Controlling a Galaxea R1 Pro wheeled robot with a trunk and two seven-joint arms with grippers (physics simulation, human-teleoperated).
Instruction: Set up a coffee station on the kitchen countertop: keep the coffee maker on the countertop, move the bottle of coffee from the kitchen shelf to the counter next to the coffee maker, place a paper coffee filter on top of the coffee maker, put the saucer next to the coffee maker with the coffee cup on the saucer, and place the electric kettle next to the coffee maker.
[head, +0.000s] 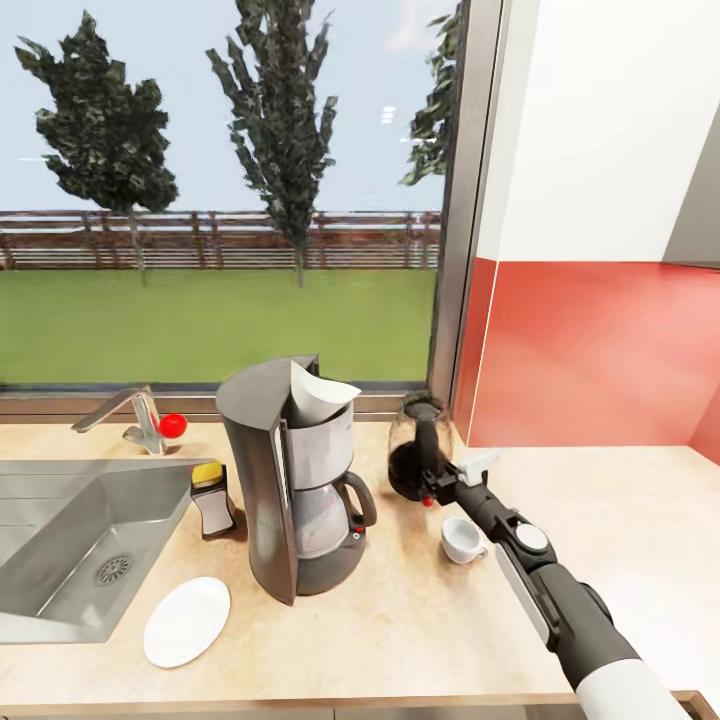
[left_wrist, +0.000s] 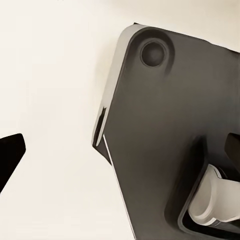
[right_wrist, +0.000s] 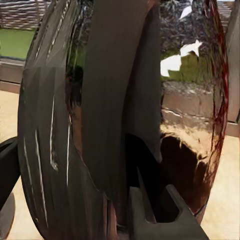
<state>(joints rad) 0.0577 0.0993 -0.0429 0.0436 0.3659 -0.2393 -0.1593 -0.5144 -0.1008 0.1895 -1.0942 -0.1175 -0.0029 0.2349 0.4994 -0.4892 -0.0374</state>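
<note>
While the right gripper (head: 436, 487) sits at the rounded glass electric kettle's (head: 415, 460) black loop handle, grip state unclear; matte white coffee cup (head: 461, 539) at its 5 o'clock.

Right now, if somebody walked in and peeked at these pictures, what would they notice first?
Probably the tall dark grey coffee maker in the middle of the wooden countertop, with a white paper filter poking out of its top. Next, the robot's right arm reaching its claw to the handle of the glass electric kettle by the red wall. A small white coffee cup sits just below that arm.
</note>
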